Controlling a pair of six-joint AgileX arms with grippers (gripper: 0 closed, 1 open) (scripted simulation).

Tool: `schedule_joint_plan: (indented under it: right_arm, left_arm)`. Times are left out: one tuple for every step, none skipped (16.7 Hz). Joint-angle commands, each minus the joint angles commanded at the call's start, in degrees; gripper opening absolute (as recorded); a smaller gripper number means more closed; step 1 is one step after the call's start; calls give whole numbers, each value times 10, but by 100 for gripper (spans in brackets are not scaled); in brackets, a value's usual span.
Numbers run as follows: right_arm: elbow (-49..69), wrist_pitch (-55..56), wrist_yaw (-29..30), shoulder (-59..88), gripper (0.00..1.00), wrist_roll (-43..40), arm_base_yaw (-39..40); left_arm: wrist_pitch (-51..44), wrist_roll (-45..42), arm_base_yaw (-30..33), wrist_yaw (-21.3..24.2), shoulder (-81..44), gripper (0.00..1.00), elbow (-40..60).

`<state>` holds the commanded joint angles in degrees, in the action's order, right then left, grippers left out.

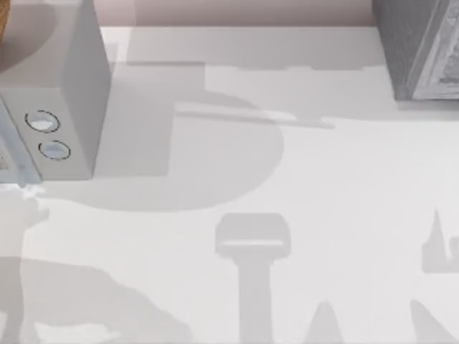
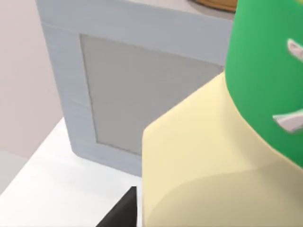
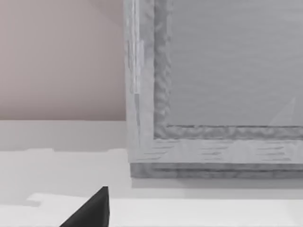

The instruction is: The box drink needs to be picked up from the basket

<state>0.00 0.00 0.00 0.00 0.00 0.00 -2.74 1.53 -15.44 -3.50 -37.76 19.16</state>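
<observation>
The box drink (image 2: 199,156), a pale yellow carton with a green band, sits very close in the left wrist view. My left gripper (image 2: 199,220) is shut on it, and one black finger (image 2: 120,213) lies against the carton's side. Behind the carton stands the big grey box (image 2: 142,90), with the brown rim of the basket (image 2: 215,4) on top of it. In the top view that basket (image 1: 2,18) peeks in at the far left corner. My right gripper (image 3: 94,210) hangs over the white table near another grey box (image 3: 213,94).
The grey box with two round dials (image 1: 54,107) fills the table's back left. A second grey box (image 1: 419,46) stands at the back right. The white table (image 1: 287,179) between them carries only the arms' shadows.
</observation>
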Motion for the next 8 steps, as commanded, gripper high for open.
schedule_joint_plan:
  right_arm:
    - [0, 0, 0, 0, 100, 0, 0]
    - [0, 0, 0, 0, 100, 0, 0]
    - [0, 0, 0, 0, 100, 0, 0]
    - [0, 0, 0, 0, 100, 0, 0]
    - [0, 0, 0, 0, 100, 0, 0]
    - [0, 0, 0, 0, 100, 0, 0]
    - [0, 0, 0, 0, 100, 0, 0]
    - [0, 0, 0, 0, 100, 0, 0]
  left_arm:
    - [23, 0, -2, 1, -16, 0, -5]
    - [47, 0, -3, 2, -33, 0, -10]
    - [71, 0, -4, 3, -49, 0, -17]
    - [95, 0, -5, 5, -65, 0, -24]
    - [118, 0, -6, 6, -80, 0, -32]
    - [140, 0, -6, 7, -93, 0, -39]
    - [159, 0, -6, 8, -105, 0, -46]
    - [174, 0, -6, 9, -115, 0, -51]
